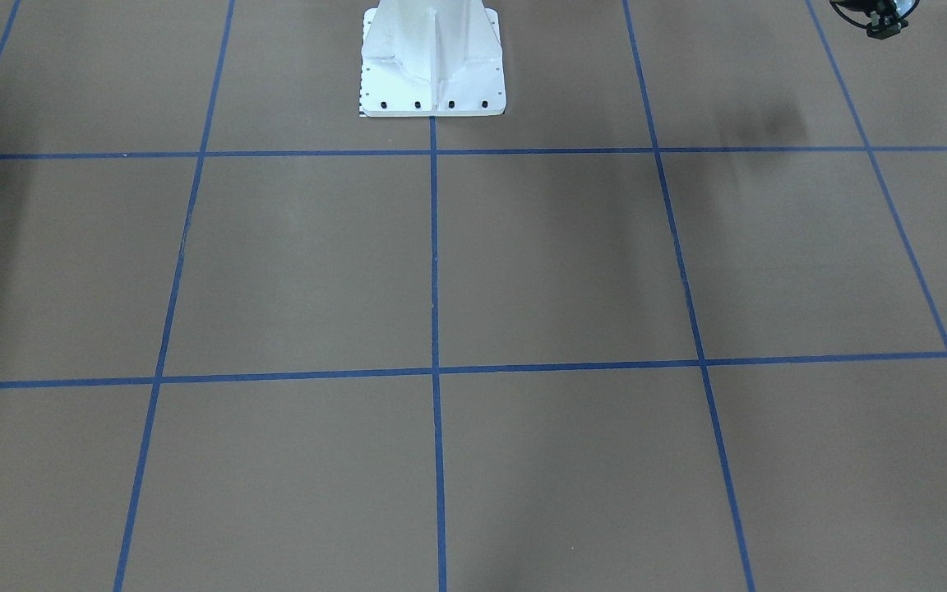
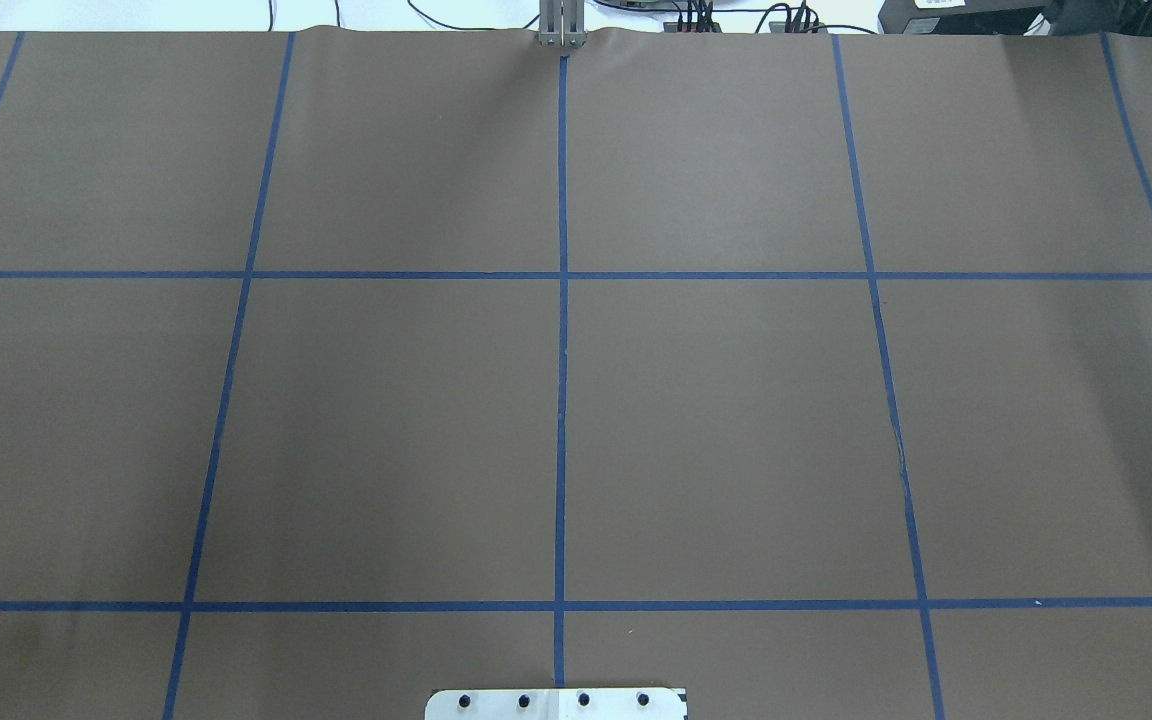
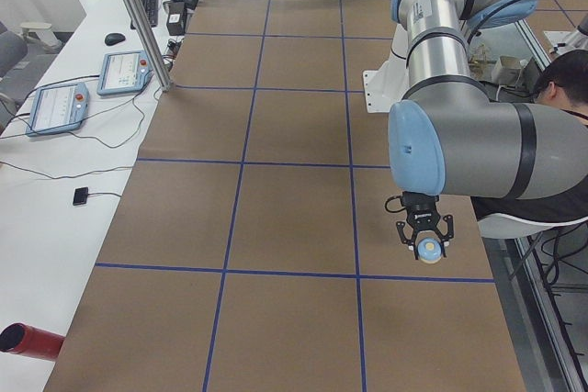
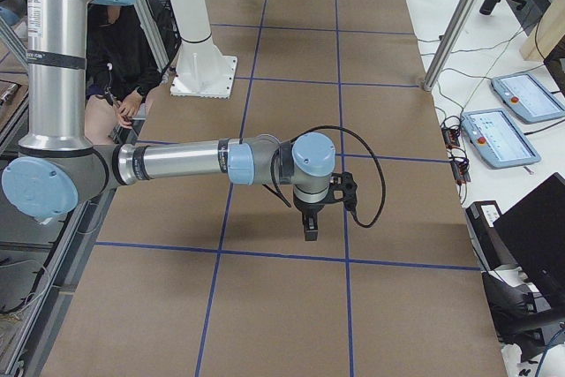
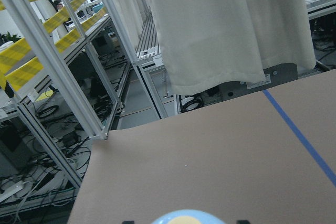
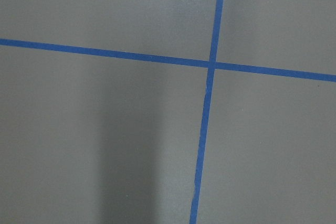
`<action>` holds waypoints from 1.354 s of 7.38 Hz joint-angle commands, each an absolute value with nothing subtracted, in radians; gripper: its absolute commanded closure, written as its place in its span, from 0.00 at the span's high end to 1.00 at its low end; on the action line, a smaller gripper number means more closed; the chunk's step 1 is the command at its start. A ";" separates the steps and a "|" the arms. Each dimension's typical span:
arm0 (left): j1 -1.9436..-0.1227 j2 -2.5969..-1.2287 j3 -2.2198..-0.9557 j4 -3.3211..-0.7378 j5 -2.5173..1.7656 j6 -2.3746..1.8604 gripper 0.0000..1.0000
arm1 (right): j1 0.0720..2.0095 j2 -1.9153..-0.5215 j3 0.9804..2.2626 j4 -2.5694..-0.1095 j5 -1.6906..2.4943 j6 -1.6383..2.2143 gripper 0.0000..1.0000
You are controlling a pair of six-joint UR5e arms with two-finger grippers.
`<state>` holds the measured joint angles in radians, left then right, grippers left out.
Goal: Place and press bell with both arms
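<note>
The light-blue, cream-trimmed bell (image 3: 429,250) sits gripped in the left hand (image 3: 428,254), raised above the tabletop (image 3: 276,208).

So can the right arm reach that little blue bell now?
Probably not yet: the left arm's black fingers grip the small light-blue dome-shaped bell at one end of the brown table, while the grey right arm hangs over the other.

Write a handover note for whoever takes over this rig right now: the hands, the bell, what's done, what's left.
Left hand: shut on the bell, held above the table near its robot-side edge.
Right hand: points down over the table and nothing shows in it. Cannot tell if it is open or shut.
Done: the bell is grasped.
Left: set the bell on the table, let go, press its button.
</note>
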<state>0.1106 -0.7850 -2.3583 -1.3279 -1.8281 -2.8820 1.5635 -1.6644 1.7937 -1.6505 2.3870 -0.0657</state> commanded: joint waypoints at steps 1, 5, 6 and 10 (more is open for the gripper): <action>-0.045 -0.839 -2.379 -1.304 -1.766 -2.664 0.00 | 1.563 -1.664 1.793 -1.651 2.393 -0.063 1.00; -0.595 -1.307 -2.286 -1.033 -1.509 -2.039 0.00 | 1.563 -1.664 1.793 -1.652 2.396 -0.060 1.00; -0.683 -1.404 -2.219 -1.029 -1.456 -1.881 0.00 | 1.563 -1.663 1.793 -1.651 2.396 -0.060 1.00; -0.798 -1.680 -2.003 -1.373 -1.353 -1.329 0.00 | 1.563 -1.658 1.792 -1.651 2.385 -0.060 1.00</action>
<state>-0.7849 -1.5699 -2.1034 -1.2328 -1.3942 -1.4208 1.5631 -1.6577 1.7924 -1.6505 2.3879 -0.0600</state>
